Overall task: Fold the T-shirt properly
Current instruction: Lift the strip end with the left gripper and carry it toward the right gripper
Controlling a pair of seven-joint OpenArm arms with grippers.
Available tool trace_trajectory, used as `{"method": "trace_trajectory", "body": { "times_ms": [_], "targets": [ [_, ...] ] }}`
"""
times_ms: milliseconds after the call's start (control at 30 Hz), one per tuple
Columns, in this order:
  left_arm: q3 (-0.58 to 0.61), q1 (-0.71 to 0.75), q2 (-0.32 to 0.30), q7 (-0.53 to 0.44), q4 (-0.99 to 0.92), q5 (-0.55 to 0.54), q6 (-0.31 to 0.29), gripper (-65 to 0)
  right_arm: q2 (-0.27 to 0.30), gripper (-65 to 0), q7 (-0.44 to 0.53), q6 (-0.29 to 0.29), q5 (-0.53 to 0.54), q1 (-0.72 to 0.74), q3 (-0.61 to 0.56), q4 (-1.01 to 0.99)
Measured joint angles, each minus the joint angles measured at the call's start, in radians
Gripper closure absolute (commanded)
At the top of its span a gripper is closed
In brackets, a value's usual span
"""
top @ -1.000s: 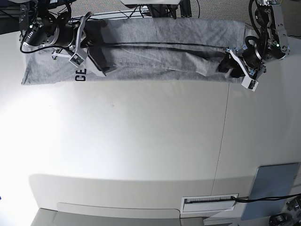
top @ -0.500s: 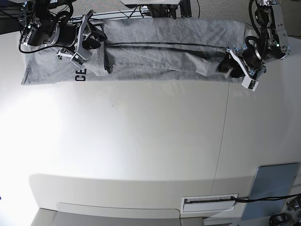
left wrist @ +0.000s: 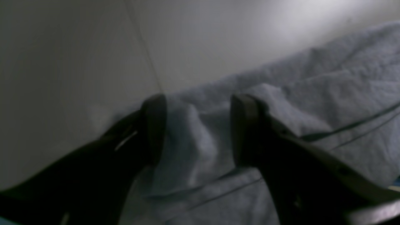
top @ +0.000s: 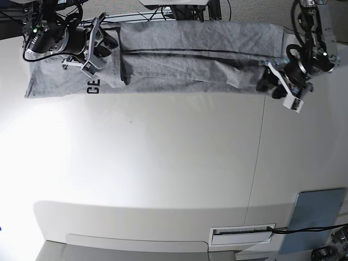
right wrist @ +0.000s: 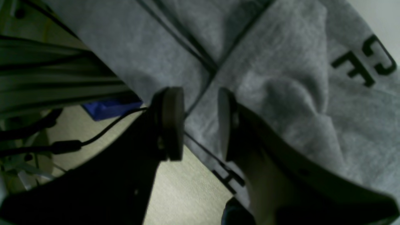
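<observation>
Now the heather-grey cotton T-shirt (top: 190,60) lies as a long band on the far edge of the white desk (top: 163,174). Left end effector (left wrist: 197,131) stands wide over its end; right end effector (right wrist: 197,125) is parted, holding nothing. For the next fold, both should pinch matching edges evenly.

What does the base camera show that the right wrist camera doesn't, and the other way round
Only the base view shows the whole table, the T-shirt stretched as a long band along its far edge, the left hand at one end of that band, and a blue-grey panel near the front. Only the right wrist view shows the right hand up close, open, with shirt hems crossing between its fingers, plus cables past the table edge. Both show the grey shirt and its black lettering.
</observation>
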Motion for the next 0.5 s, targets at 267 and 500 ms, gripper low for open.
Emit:
{"method": "trace_trajectory", "body": {
  "times_ms": [267, 500],
  "targets": [
    [-0.083, 0.027, 0.0, 0.08, 0.018, 0.003, 0.074, -33.5, 0.0, -19.0, 0.0, 0.0, -0.006, 0.0, 0.0, 0.0],
    [-0.114, 0.086, 0.003, 0.011, -0.081, -0.018, 0.103, -33.5, 0.0, -19.0, 0.0, 0.0, -0.006, 0.0, 0.0, 0.0]
  ]
}}
